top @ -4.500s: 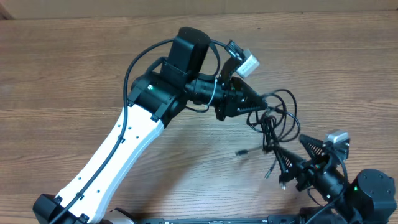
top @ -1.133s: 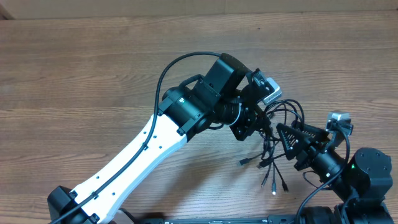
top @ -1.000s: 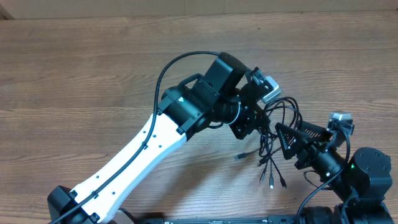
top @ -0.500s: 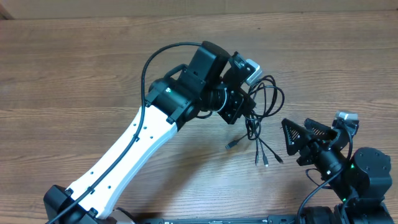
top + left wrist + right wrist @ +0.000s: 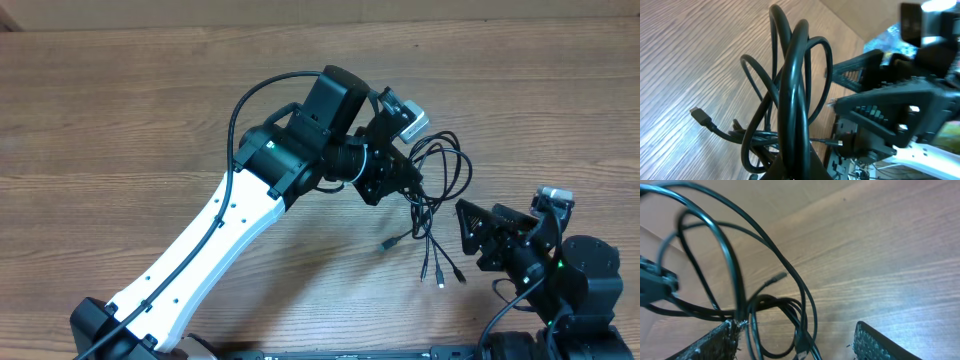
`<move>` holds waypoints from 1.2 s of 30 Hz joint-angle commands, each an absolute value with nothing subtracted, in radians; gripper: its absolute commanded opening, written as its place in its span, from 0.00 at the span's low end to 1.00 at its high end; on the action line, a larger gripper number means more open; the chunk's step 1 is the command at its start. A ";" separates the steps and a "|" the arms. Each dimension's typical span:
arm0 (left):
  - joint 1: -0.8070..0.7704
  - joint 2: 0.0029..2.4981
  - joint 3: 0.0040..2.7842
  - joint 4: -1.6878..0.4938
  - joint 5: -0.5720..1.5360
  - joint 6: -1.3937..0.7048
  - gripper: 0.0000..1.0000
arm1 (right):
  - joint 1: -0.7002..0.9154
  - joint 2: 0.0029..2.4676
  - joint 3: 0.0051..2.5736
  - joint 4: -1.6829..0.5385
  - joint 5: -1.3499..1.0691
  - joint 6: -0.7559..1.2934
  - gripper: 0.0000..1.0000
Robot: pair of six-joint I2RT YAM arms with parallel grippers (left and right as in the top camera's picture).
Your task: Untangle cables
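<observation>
The cables (image 5: 428,232) are a bundle of thin black cords. My left gripper (image 5: 400,182) is shut on them and holds them above the table. Loops stick out to the right, and several plug ends (image 5: 441,277) hang down toward the wood. In the left wrist view the cables (image 5: 792,100) hang in big loops. My right gripper (image 5: 488,242) is open and empty, just right of the hanging plugs and apart from them. In the right wrist view the cables (image 5: 740,265) loop in front of the open fingers (image 5: 796,326).
The wooden table (image 5: 150,120) lies all around. The left arm's white link (image 5: 200,250) crosses the lower left. The right arm's black base (image 5: 590,290) sits at the lower right corner. The right gripper also shows in the left wrist view (image 5: 880,112).
My left gripper carried the bundle down, with little shift to the side overall. My right gripper shifted a little, away from the cables, with its fingers open.
</observation>
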State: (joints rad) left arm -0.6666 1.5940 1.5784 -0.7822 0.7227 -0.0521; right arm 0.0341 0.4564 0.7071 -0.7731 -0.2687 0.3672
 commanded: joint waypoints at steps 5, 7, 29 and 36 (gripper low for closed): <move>-0.618 1.588 1.594 -0.681 0.996 -0.028 0.04 | 0.032 0.454 0.719 -0.861 -0.255 0.397 0.73; -0.603 1.588 1.594 -0.652 1.053 -0.058 0.04 | 0.032 0.454 0.719 -0.887 -0.266 0.397 0.73; -0.595 1.588 1.594 -0.561 1.065 -0.432 0.04 | 0.032 0.454 0.719 -0.899 -0.468 0.396 0.76; -0.594 1.588 1.594 -0.489 1.168 -0.518 0.04 | 0.032 0.456 0.719 -0.886 -0.310 0.397 0.77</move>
State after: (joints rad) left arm -0.5938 1.5940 1.5780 -0.5156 1.0706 -0.4435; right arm 0.0341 0.4564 0.7071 -0.9024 -0.4042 0.3923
